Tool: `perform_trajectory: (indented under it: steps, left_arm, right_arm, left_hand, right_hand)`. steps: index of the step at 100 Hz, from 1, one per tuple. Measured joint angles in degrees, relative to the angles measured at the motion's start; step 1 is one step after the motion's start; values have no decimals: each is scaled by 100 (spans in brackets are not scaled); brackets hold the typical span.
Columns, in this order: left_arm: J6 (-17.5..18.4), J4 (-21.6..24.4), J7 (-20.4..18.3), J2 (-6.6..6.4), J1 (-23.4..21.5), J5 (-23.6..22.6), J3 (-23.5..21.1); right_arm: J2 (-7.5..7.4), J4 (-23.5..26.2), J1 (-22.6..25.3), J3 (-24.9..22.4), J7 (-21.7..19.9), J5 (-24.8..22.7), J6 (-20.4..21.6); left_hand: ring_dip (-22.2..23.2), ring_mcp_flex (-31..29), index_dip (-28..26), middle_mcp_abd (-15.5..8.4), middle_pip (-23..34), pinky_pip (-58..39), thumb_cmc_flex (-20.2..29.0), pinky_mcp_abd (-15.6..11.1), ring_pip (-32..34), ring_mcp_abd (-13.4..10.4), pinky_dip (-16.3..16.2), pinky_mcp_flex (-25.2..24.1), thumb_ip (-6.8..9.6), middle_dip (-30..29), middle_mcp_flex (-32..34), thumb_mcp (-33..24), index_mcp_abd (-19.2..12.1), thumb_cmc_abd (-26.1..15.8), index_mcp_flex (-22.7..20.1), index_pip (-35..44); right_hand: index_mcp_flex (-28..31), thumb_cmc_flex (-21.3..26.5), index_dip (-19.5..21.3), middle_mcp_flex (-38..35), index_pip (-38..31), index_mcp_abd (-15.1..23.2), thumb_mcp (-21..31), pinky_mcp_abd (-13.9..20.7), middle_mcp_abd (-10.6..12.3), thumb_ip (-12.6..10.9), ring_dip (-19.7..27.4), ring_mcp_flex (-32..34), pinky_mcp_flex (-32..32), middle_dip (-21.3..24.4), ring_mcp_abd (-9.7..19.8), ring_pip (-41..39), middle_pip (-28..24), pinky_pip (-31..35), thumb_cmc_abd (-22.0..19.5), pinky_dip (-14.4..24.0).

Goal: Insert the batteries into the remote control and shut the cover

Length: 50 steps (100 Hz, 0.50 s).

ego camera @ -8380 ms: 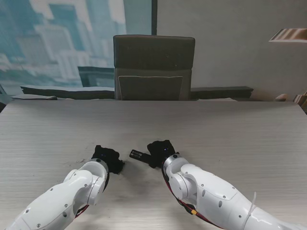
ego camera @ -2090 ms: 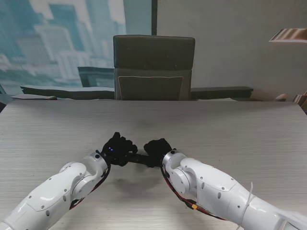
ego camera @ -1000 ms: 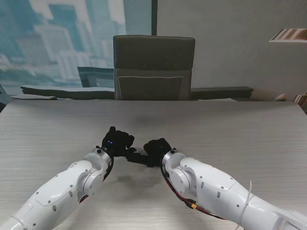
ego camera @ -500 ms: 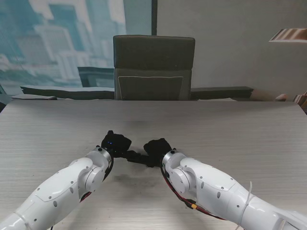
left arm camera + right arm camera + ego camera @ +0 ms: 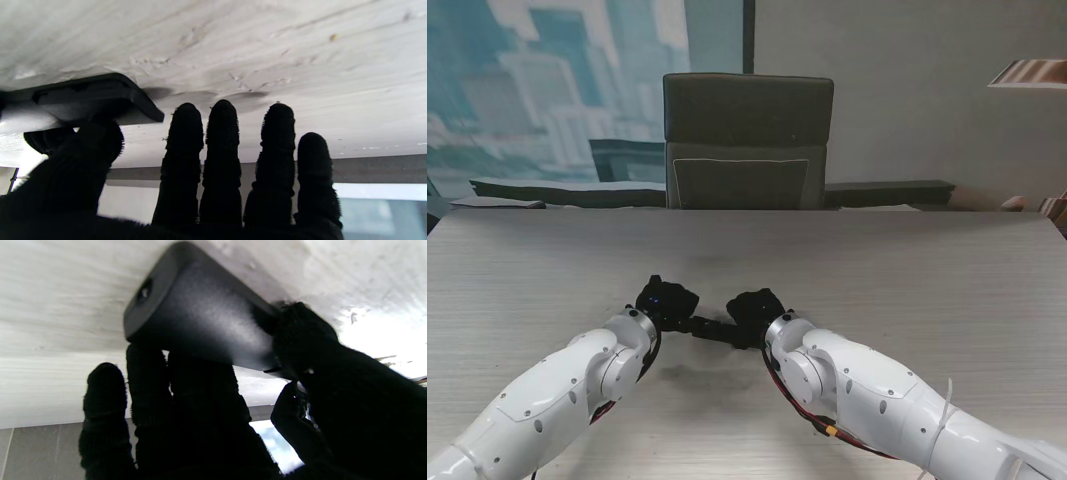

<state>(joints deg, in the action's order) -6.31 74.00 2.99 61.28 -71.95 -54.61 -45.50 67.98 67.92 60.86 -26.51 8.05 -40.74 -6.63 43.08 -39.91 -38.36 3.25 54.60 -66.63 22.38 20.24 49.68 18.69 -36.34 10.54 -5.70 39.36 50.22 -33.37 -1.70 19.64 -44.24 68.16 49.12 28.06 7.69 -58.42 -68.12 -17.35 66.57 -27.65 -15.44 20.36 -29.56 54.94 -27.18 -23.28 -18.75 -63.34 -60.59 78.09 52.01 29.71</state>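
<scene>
From the stand, the left hand [image 5: 667, 301] and right hand [image 5: 754, 306] meet on the remote [image 5: 710, 326], near me on the counter [image 5: 907, 270], its long axis running left-right.

Left wrist: the thumb presses the remote's end, fingers [image 5: 223, 133] spread, gripping nothing.

Right wrist: fingers clasp the remote. Whether the batteries are in, or the cover shut, cannot be told.

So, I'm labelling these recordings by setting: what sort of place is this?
Probably an office or meeting room: a long pale wood-grain table, a dark upholstered office chair behind it, and a window with a city view.
</scene>
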Motion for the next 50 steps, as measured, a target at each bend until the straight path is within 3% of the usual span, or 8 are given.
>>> perform_trajectory:
  steps: [30, 50]
  left_arm:
    - [-35, -44, -8, -8, 66, 48, 154]
    - [-18, -53, 40, -4, 141, 185, 292]
  right_arm:
    - [0, 2, 0, 1, -2, 1, -5]
    - [0, 2, -1, 1, -7, 0, -3]
  left_hand:
    - [-55, 1, 5, 1, 81, 11, -71, 0, -22, 0, 0, -3, 0, -13, -7, -119, 0, -22, 0, -69]
    - [-125, 1, 926, 3, 0, 13, 166, 0, -26, 0, 69, -3, -81, -118, 98, -417, 90, 40, -41, 2]
  right_hand:
    - [0, 0, 0, 0, 0, 0, 0, 0, 0, 0, 0, 0, 0, 0, -1, 0, 0, 0, 0, 0]
    - [0, 0, 0, 0, 0, 0, 0, 0, 0, 0, 0, 0, 0, 0, -1, 0, 0, 0, 0, 0]
